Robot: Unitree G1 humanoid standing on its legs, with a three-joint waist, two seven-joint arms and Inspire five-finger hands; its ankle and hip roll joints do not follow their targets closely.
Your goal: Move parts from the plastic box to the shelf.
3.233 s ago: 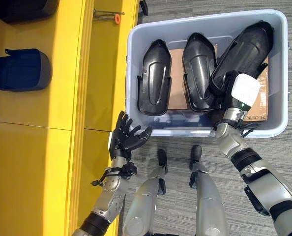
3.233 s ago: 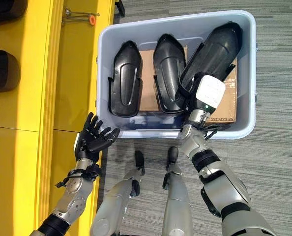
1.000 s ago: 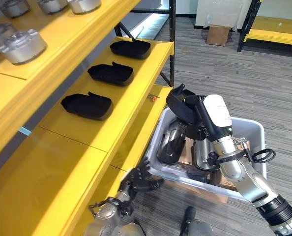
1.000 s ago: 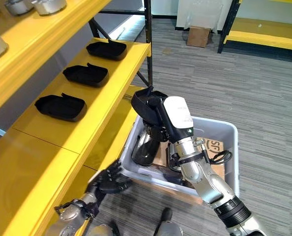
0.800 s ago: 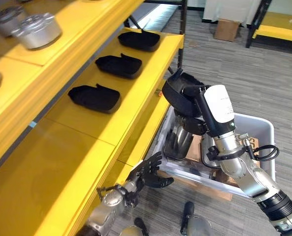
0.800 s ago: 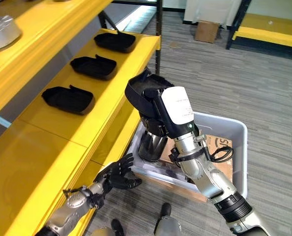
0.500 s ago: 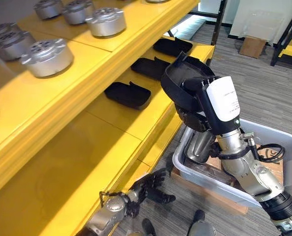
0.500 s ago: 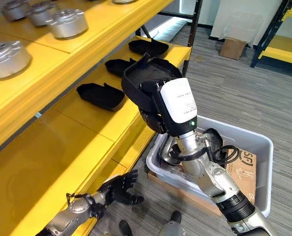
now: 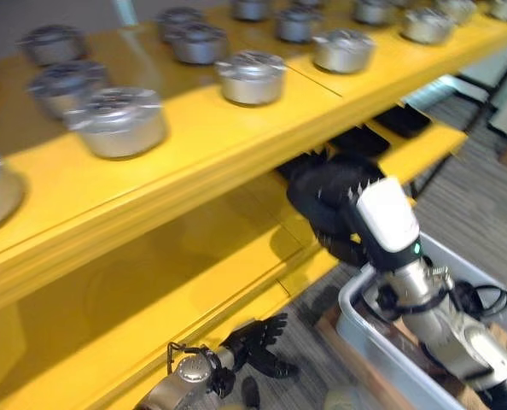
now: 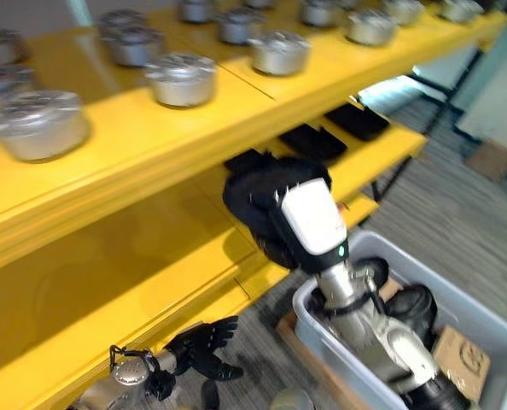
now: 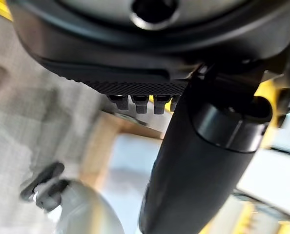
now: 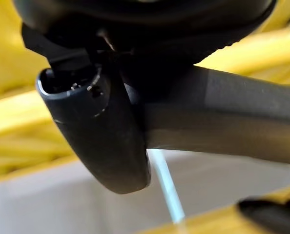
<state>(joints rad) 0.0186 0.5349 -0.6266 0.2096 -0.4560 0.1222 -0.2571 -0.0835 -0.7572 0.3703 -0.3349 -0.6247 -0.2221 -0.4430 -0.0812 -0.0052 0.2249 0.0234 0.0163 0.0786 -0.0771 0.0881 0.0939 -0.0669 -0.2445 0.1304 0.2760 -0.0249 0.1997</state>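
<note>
Right hand [image 10: 309, 224], apparently clamped on the black part [image 10: 255, 198], has raised it from above the plastic box [image 10: 482, 318] to the yellow shelf's [image 10: 356, 175] middle tier, so placement looks next, while left hand [image 10: 204, 344] hangs low, fingers relaxed.
</note>
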